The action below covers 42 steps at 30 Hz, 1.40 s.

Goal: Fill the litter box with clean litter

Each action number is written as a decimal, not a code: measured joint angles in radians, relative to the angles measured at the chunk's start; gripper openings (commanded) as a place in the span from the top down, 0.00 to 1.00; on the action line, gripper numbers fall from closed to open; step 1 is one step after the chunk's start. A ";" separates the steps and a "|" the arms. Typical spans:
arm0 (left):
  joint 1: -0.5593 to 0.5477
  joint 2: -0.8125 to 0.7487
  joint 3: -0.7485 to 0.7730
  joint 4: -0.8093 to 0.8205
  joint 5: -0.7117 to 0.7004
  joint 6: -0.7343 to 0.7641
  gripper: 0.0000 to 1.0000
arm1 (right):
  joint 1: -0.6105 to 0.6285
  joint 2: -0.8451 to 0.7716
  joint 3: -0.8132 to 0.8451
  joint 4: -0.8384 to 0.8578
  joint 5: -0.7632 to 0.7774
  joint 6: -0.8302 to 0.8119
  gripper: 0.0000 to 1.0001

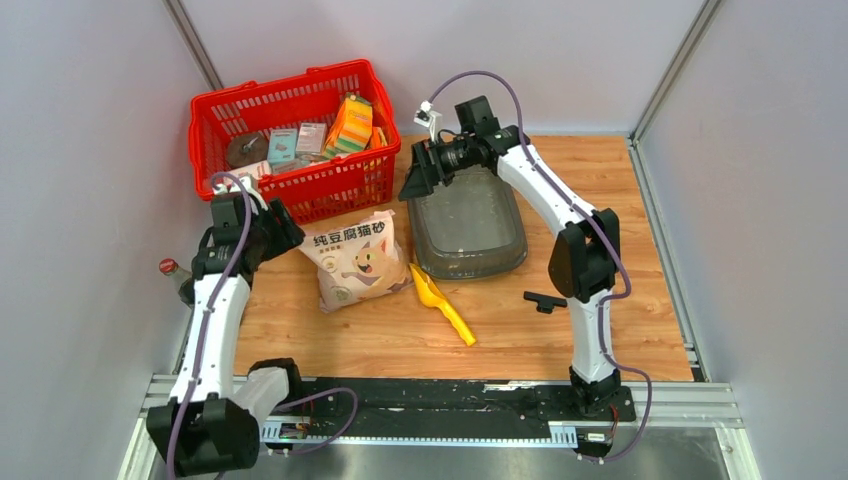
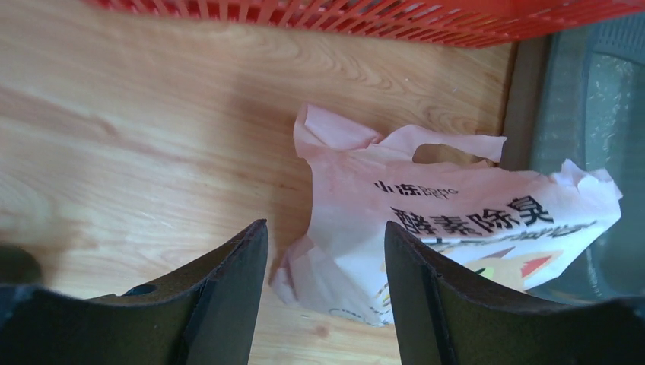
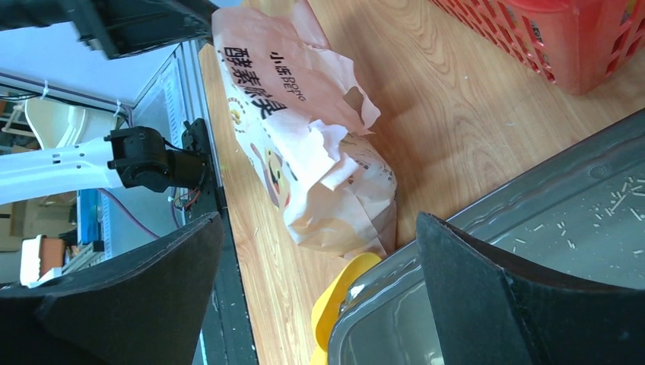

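- The left gripper's (image 2: 325,228) jaws stand partly open and hold nothing. In the left wrist view the crumpled top of a beige paper bag printed with a cartoon cat and dark lettering (image 2: 456,228) shows in the gap between the two dark fingers (image 2: 228,304). Whether either finger touches the paper cannot be told.
- Past the left jaws lies a wooden tabletop (image 2: 137,137). Beyond it is the wall of a red plastic mesh shopping basket (image 2: 380,19).
- The right gripper's (image 3: 319,220) jaws are spread fully apart and grip nothing.
- The right jaws hang over the far left corner of the litter box (image 3: 532,228). This is a shallow dark grey translucent plastic tray with a flared rim. The right finger (image 3: 487,289) sits above the rim, and no contact can be made out.
- The litter box rests flat on the table, just beside the bag and close to the basket's front corner.
- Inside the tray, under the right jaws, only a thin scatter of clean litter (image 3: 620,194) shows as pale granules on the grey floor.
- Through the gap in the right jaws, the bag lies on its side.
- A yellow plastic scoop (image 3: 342,296) lies against the tray's near edge, below the bag.
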 measured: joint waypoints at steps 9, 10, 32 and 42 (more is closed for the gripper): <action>0.035 0.174 -0.014 0.090 0.171 -0.252 0.48 | -0.002 -0.096 -0.047 -0.005 0.023 -0.056 0.00; 0.037 0.192 -0.014 0.103 0.188 -0.269 0.54 | -0.002 -0.096 -0.051 -0.005 0.026 -0.063 0.00; 0.024 -0.047 -0.308 0.542 0.546 -0.058 1.00 | 0.033 0.082 0.025 0.050 -0.129 -0.029 0.00; -0.002 -0.137 -0.345 0.548 0.577 0.024 1.00 | 0.103 0.188 0.037 0.193 -0.182 0.088 0.03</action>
